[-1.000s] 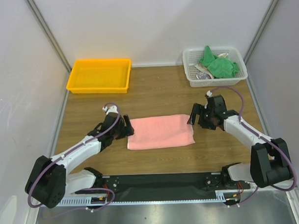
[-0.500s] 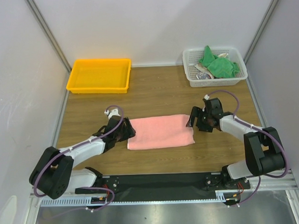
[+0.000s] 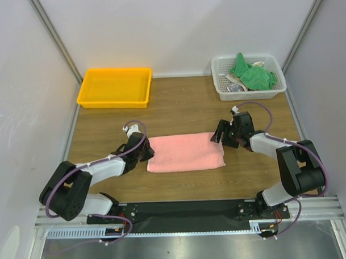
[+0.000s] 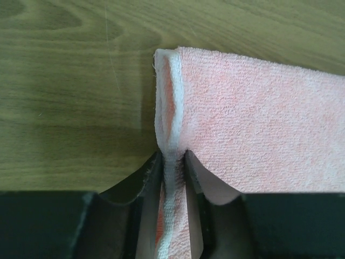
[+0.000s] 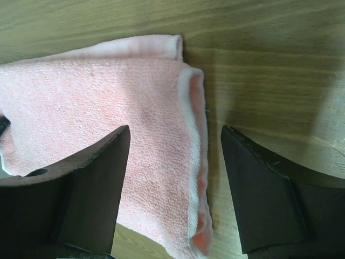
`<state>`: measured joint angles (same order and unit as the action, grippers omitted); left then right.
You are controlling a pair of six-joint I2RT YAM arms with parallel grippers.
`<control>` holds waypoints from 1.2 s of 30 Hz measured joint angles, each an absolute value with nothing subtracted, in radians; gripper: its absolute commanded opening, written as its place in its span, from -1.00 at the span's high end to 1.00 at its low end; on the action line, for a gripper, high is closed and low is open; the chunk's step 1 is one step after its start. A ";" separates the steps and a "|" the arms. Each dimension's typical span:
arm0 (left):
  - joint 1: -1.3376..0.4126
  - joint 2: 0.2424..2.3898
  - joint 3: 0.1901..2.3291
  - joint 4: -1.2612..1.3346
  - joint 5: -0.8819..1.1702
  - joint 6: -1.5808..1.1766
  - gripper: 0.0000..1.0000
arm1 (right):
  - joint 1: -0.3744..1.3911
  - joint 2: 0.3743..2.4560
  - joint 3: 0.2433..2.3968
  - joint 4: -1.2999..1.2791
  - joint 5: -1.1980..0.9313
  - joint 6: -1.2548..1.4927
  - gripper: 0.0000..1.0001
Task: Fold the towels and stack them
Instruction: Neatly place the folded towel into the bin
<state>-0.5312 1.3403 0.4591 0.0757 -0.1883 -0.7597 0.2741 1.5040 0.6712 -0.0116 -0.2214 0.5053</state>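
Observation:
A pink towel [image 3: 185,152], folded into a long strip, lies flat on the wooden table between the two arms. My left gripper [image 3: 146,153] is at its left end. In the left wrist view the jaws [image 4: 173,157] pinch the towel's [image 4: 259,124] layered left edge. My right gripper [image 3: 219,137] is at the right end. In the right wrist view it [image 5: 175,130] stands open, one finger over the towel [image 5: 108,97] and the other over bare wood, straddling the folded right edge. Green towels [image 3: 252,75] lie crumpled in the white basket.
A white basket [image 3: 219,78] stands at the back right, holding the green towels and some pale cloth. A yellow tray [image 3: 112,103] sits at the back left. White walls close in the table on three sides.
My left gripper slid up to the towel's left edge and shut on it. My right gripper moved left over the right edge, its jaws narrowing a little.

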 measured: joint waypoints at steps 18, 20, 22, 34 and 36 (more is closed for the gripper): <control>-0.536 1.406 0.527 0.038 -0.199 -0.734 0.95 | 0.379 1.383 0.635 -0.200 -0.098 0.625 -0.53; -0.537 1.416 0.535 0.038 -0.200 -0.728 0.99 | 0.400 1.380 0.630 -0.196 -0.083 0.641 -0.48; -0.537 1.424 0.543 0.037 -0.200 -0.722 0.99 | 0.413 1.387 0.625 -0.179 -0.072 0.660 -0.37; -0.538 1.443 0.576 0.009 -0.230 -0.672 0.99 | 0.440 1.494 0.631 -0.035 -0.068 0.732 1.00; -0.539 1.452 0.593 -0.008 -0.242 -0.665 1.00 | 0.442 1.494 0.635 -0.041 -0.063 0.732 1.00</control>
